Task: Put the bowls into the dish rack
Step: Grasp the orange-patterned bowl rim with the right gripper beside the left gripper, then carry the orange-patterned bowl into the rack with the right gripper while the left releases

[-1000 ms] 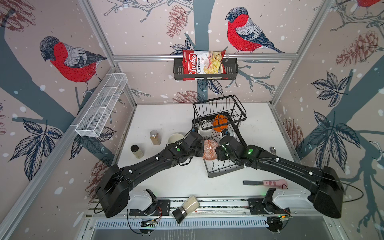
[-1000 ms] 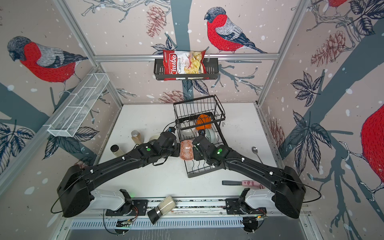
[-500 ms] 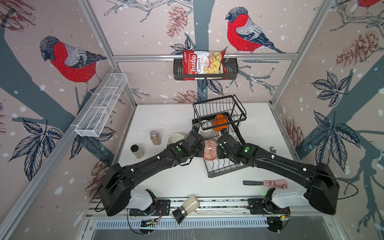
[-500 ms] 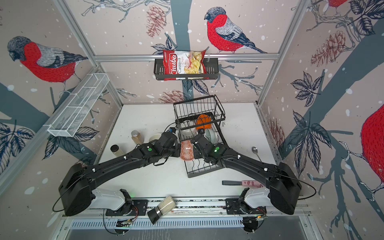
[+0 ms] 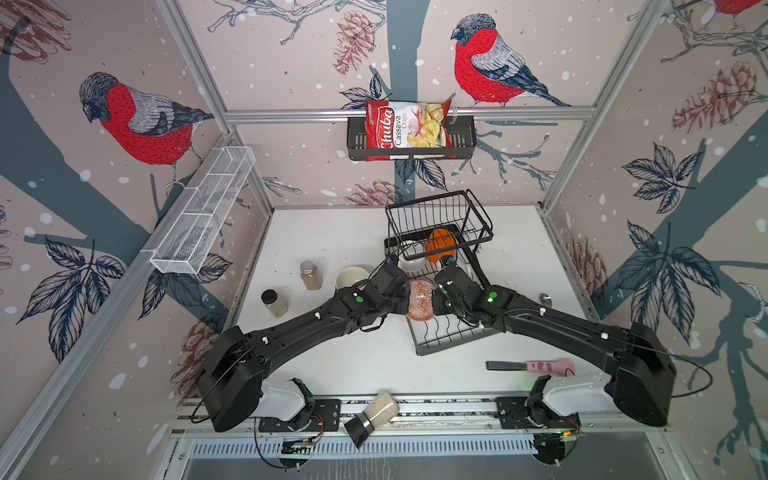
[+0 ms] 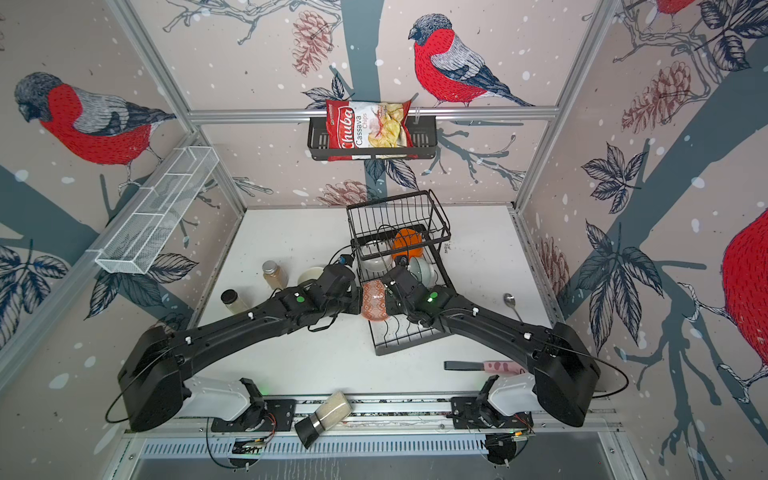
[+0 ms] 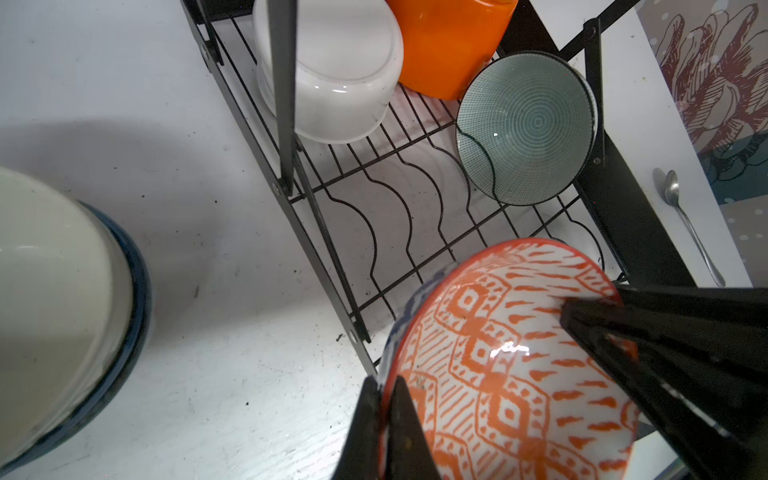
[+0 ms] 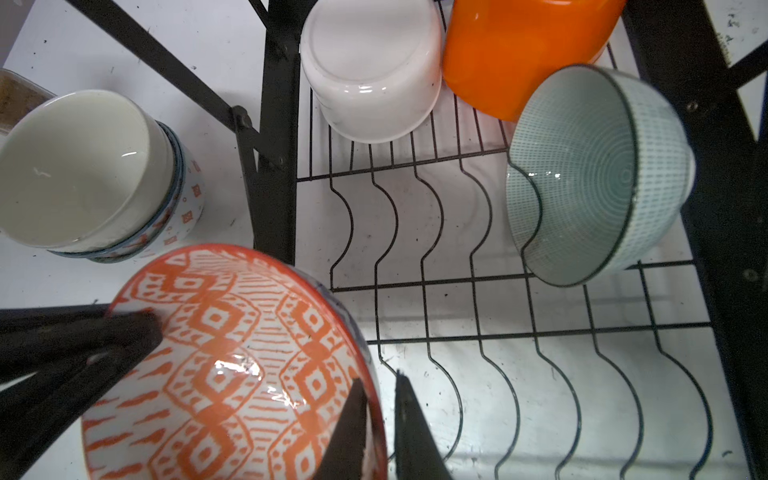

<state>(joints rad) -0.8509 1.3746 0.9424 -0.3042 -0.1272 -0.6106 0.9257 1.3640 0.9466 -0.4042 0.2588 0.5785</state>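
Observation:
An orange-red patterned bowl hangs tilted over the left edge of the black dish rack. My left gripper is shut on one side of its rim. My right gripper pinches the opposite rim, one finger inside and one outside. Three bowls lie in the rack: a white bowl, a bright orange bowl and a teal-patterned bowl. A stack of bowls stands on the table left of the rack.
Two spice jars stand left of the stack. A spoon lies right of the rack, a pink-handled tool near the front right. The rack's raised basket tier overhangs its back half. Another jar lies on the front rail.
My right gripper has slid in to the patterned bowl's rim and its jaws have closed from wide apart. The left gripper has kept its grip and barely moved.

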